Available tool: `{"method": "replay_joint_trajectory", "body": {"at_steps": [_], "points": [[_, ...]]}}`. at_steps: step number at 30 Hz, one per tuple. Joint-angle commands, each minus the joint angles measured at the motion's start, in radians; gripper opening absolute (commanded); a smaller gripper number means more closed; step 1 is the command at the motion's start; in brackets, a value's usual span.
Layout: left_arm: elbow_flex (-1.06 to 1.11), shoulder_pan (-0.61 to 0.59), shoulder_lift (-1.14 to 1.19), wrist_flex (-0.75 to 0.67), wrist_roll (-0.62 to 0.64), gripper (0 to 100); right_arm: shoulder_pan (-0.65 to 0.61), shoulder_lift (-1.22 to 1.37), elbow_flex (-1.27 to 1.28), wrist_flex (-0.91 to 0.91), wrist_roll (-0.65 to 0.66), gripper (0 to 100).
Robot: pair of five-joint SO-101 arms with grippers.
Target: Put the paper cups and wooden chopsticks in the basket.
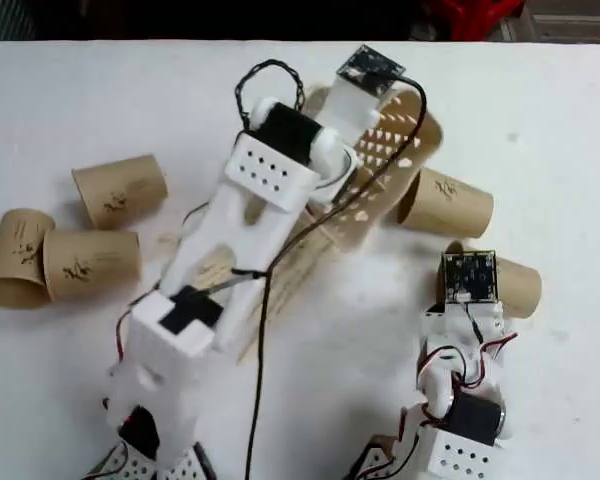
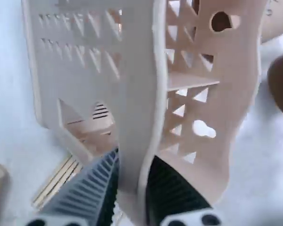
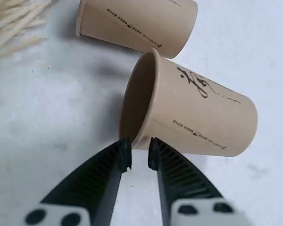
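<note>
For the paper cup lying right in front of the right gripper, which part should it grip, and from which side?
Pinch the rim of the paper cup, one finger inside the mouth and one outside, coming from the open end. The cup lies on its side with its mouth turned towards the right gripper, and its body looks too wide for a grip across it.
</note>
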Motion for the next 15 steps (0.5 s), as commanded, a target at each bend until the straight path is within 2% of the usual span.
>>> {"method": "replay_joint_trajectory", "body": {"at_steps": [1, 6, 13, 15], "points": [[0.092, 0.025, -0.145, 0.008, 0.017, 2, -0.005, -0.004, -0.008, -0.022, 0.018, 8.0], [0.1, -0.013, -0.206, 0.006, 0.017, 2, -0.005, -0.004, -0.008, -0.022, 0.018, 8.0], [0.1, -0.162, -0.162, -0.012, 0.037, 2, -0.005, -0.004, -0.008, -0.022, 0.018, 8.0], [0.1, -0.202, -0.142, -0.055, 0.034, 2, -0.005, -0.004, -0.008, -0.022, 0.018, 8.0]]}}
